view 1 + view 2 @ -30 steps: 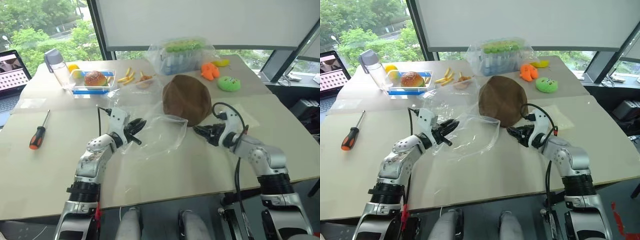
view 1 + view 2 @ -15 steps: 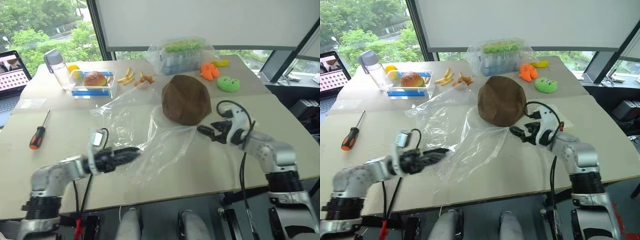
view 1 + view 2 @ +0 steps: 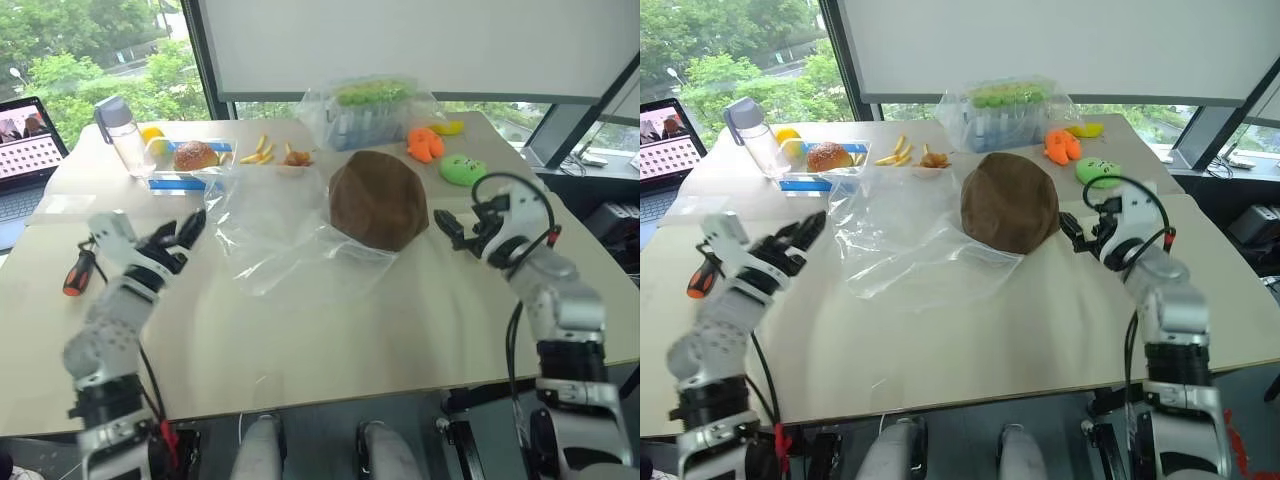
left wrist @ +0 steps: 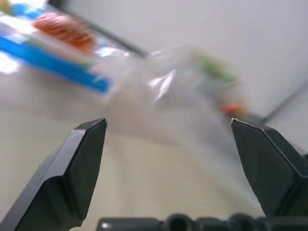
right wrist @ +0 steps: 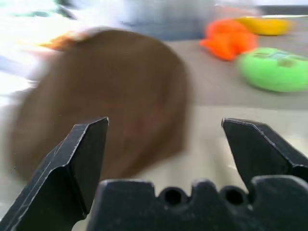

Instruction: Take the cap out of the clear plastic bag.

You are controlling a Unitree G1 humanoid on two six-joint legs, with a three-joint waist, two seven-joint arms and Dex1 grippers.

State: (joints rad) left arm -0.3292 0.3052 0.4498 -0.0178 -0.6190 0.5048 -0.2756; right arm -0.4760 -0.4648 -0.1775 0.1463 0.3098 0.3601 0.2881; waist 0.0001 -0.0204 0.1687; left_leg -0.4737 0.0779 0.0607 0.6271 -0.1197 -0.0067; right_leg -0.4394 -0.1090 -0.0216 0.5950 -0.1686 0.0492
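The left gripper (image 3: 178, 236) hangs over the left part of the bench (image 3: 330, 330) with its two black fingers spread wide and nothing between them. To its right, a little apart from the fingertips, lies the clear plastic bag (image 3: 265, 245), flat and crumpled on the bench. In the left wrist view the bag (image 4: 168, 101) lies ahead of the open fingers, not touching them.

The right gripper (image 3: 455, 228) is also spread wide and holds nothing. The cap (image 3: 378, 200) sits just to its left, near but not touching, and in the right wrist view the cap (image 5: 101, 91) lies ahead to the left, only partly in line with the gap between the two fingers. The brown cap rests on the bench at the bag's right edge; a fold of the plastic reaches its near rim, and whether that rim lies on the plastic cannot be told. Its dome is bare, outside the bag.

Left of the left gripper lies a screwdriver (image 3: 79, 270) with a red and black handle. Beyond that gripper stand a water bottle (image 3: 118, 135) and a tray with a bun (image 3: 195, 156). Beyond the right gripper are an orange toy (image 3: 425, 143) and a green toy (image 3: 463, 169), and farther back a bulging clear bag of green and blue items (image 3: 372, 108).
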